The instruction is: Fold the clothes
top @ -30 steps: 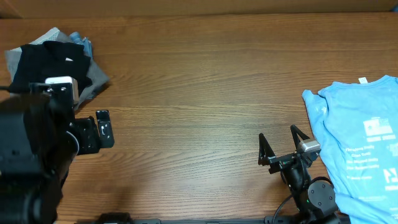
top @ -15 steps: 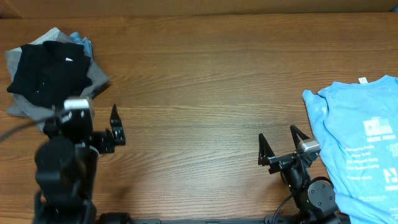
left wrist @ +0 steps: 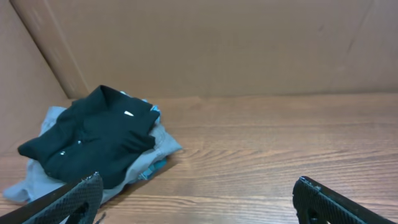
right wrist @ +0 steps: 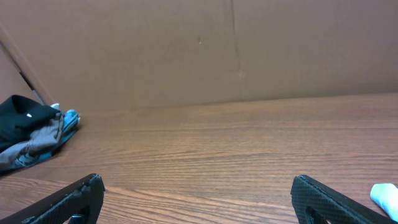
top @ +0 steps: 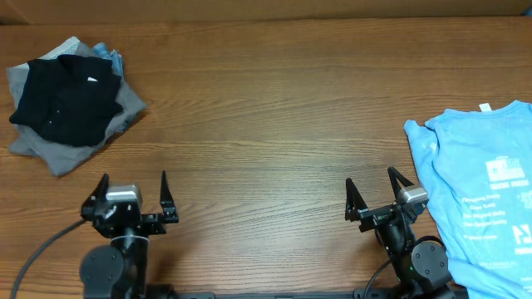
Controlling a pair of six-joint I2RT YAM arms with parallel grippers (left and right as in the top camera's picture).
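A pile of clothes lies at the table's far left corner: a black shirt (top: 65,97) with a small white label on top of a grey garment (top: 50,151), with a bit of blue cloth (top: 106,55) behind. The left wrist view shows the black shirt (left wrist: 93,140) ahead and to the left. A light-blue printed tee (top: 486,191) lies spread flat at the right edge. My left gripper (top: 133,189) stands open near the front edge, apart from the pile. My right gripper (top: 371,193) is open too, just left of the blue tee. Nothing is between either pair of fingers.
A brown cardboard wall (left wrist: 249,43) runs along the back of the wooden table (top: 266,124). The pile (right wrist: 28,134) shows far left in the right wrist view, and a corner of the blue tee (right wrist: 385,194) at its right edge.
The left arm has drawn back from beside the pile to the front edge and turned, its open fingers now pointing toward the back. The right arm has not moved.
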